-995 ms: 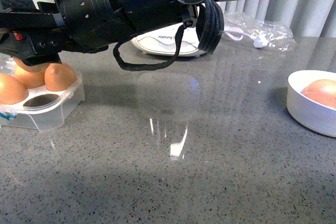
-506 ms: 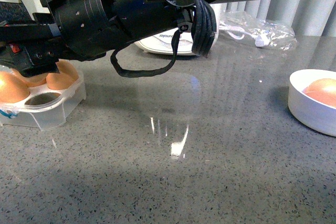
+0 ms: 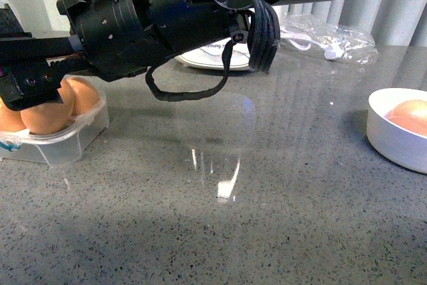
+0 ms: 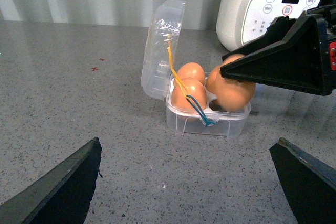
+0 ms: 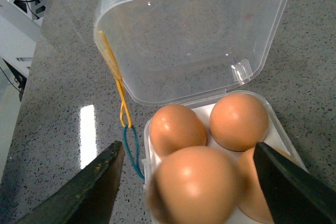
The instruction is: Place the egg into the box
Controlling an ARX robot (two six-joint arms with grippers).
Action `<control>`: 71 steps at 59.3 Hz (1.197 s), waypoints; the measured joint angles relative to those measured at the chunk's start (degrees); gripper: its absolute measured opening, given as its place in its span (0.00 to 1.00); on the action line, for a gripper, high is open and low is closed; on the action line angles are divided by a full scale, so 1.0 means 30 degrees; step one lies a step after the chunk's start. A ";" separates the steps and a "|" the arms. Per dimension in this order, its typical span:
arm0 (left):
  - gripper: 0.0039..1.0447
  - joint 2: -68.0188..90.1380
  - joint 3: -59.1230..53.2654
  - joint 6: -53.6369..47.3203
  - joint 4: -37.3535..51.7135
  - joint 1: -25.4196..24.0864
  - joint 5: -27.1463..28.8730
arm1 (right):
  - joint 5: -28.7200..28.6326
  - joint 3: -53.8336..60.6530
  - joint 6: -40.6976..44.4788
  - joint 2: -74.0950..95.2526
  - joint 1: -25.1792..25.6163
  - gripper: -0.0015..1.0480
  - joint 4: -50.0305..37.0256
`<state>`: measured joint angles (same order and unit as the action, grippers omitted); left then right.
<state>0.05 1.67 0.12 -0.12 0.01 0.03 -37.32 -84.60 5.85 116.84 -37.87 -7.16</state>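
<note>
The clear plastic box (image 3: 69,145) stands open at the table's left, its lid (image 5: 194,40) hinged back. My right gripper (image 5: 191,182) is open just above it, one jaw on each side of an orange-brown egg (image 5: 197,187) that looks blurred. In the front view that egg (image 3: 47,115) sits in the box's near cup under the black fingers (image 3: 30,81). Three more eggs fill the other cups (image 5: 178,127). My left gripper (image 4: 186,182) is open and empty, low over the table, facing the box (image 4: 205,121) from a short way off.
A white bowl (image 3: 393,141) with another egg (image 3: 410,113) stands at the right edge. A white rice cooker (image 4: 262,9) and a clear plastic bag (image 3: 327,38) lie at the back. A yellow and blue band (image 5: 123,114) hangs from the box's lid.
My right gripper has come down over the box and opened. The egg it held now sits in the near cup, which was empty before.
</note>
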 joint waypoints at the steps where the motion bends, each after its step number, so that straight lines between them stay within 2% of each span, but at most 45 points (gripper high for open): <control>1: 0.94 0.0000 0.0000 0.0000 0.0000 0.0000 0.0000 | 0.0000 0.0000 0.0000 0.0000 0.0015 0.82 -0.0007; 4: 0.94 0.0000 0.0000 0.0000 0.0000 0.0000 0.0000 | 0.0000 0.0000 -0.0022 0.0000 0.0102 0.92 -0.0022; 6: 0.94 0.0000 0.0000 0.0000 0.0000 0.0000 0.0007 | 0.0015 0.0000 -0.0087 0.0000 0.0168 0.95 -0.0073; 10: 0.94 0.0000 0.0000 0.0000 0.0000 0.0000 0.0000 | 0.0058 0.0000 -0.0080 0.0000 0.0284 0.93 -0.0182; 21: 0.94 0.0000 0.0000 0.0000 0.0000 0.0000 0.0000 | 0.0211 0.0102 -0.0466 -0.0146 0.0896 0.93 -0.1042; 32: 0.94 0.0000 0.0000 0.0000 0.0000 0.0000 0.0007 | 0.1224 0.1457 -0.1413 -0.1472 0.2295 0.93 -0.2943; 46: 0.94 0.0000 0.0000 0.0000 0.0000 0.0000 0.0000 | 0.4998 0.6972 -0.3045 -0.6768 0.7271 0.93 -0.5748; 52: 0.94 0.0000 0.0000 0.0000 0.0000 0.0000 0.0000 | 0.7643 1.0171 -0.1996 -0.9799 0.9588 0.93 -0.6441; 58: 0.94 0.0000 0.0000 0.0000 0.0000 0.0000 0.0007 | 0.9129 1.3180 -0.0481 -1.2998 1.2087 0.93 -0.7176; 66: 0.94 0.0000 0.0000 0.0000 0.0000 0.0000 0.0000 | 0.9143 1.6298 0.1166 -1.7107 1.5373 0.92 -0.7869; 71: 0.94 0.0000 0.0000 0.0000 0.0000 0.0007 0.0000 | 0.8080 1.7770 -0.0073 -1.9169 1.6786 0.80 -0.7220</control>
<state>0.05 1.67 0.12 -0.12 0.03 0.03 -13.08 -31.29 5.63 59.33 12.49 -28.82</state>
